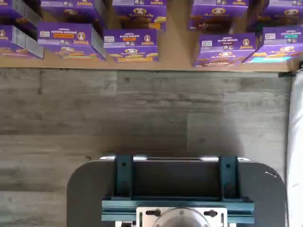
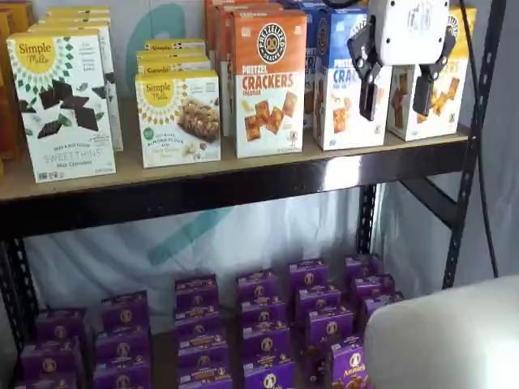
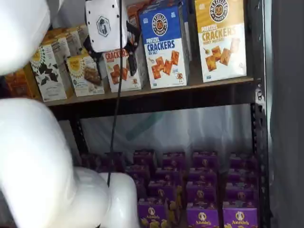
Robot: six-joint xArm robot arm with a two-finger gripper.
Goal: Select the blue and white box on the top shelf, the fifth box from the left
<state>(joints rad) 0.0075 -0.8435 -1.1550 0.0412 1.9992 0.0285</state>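
The blue and white box [image 2: 339,97] stands upright at the front of the top shelf [image 2: 243,185], between an orange cheddar cracker box [image 2: 269,81] and a yellow-topped cracker box [image 2: 442,101]. It also shows in a shelf view [image 3: 165,45] on the shelf [image 3: 156,99]. My gripper [image 2: 397,93] hangs in front of the shelf, open, with a plain gap between its black fingers. One finger [image 2: 369,89] overlaps the blue and white box's right edge and the other overlaps the yellow-topped box. The gripper holds nothing. Its white body [image 3: 105,23] shows in a shelf view. The wrist view does not show the box.
Simple Mills boxes [image 2: 61,101] fill the shelf's left part. Several purple Annie's boxes [image 2: 259,324] stand on the low level, also in the wrist view [image 1: 130,45]. A black upright [image 2: 474,146] bounds the right side. The white arm [image 3: 42,161] fills the foreground.
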